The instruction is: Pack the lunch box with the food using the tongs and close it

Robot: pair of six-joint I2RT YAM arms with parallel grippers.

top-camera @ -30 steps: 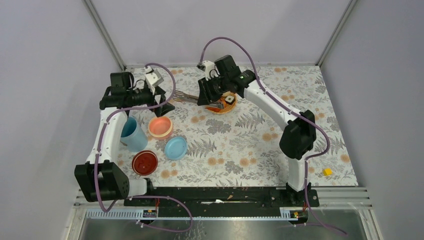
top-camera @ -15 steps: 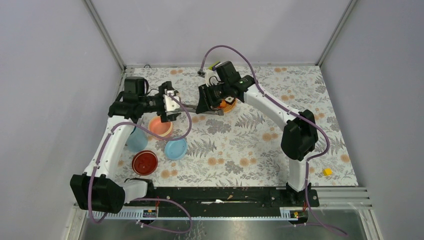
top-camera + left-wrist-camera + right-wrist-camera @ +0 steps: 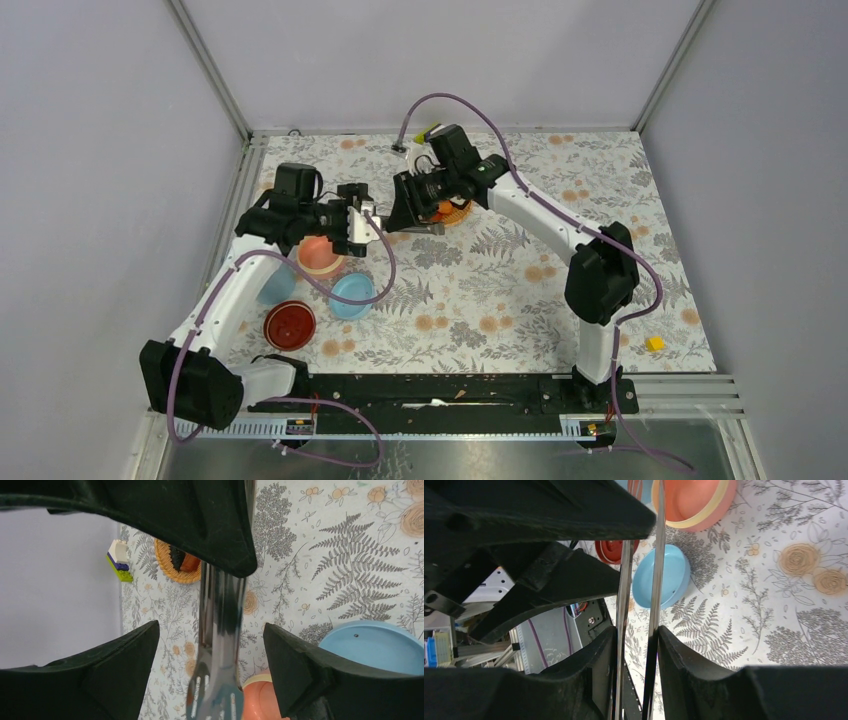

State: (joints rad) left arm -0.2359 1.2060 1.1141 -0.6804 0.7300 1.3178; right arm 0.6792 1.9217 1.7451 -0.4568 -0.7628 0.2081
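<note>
Above the far tabletop (image 3: 500, 290), my right tool (image 3: 636, 637) pinches the tongs (image 3: 655, 555); my left tool (image 3: 210, 630) stands spread either side of their tips, not touching, near the lunch box's pink bowl (image 3: 260, 700) and blue lid (image 3: 372, 645)

The tongs (image 3: 220, 610) are polished silver metal, smooth and mirror-bright, with dark and pale reflections along the blade. The fingers (image 3: 704, 680) of the right tool (image 3: 636, 632) look like matt black plastic, faintly grainy. The surface (image 3: 480, 280) has a matt covering printed with leaves and flowers, flat and without shine. The lunch box lid (image 3: 375, 645) and tub (image 3: 277, 288) are smooth light blue plastic with a soft sheen. The inner bowl (image 3: 694, 500) is smooth pink-orange plastic. The plate (image 3: 165, 566) is orange wickerwork, ribbed and rough.
</note>
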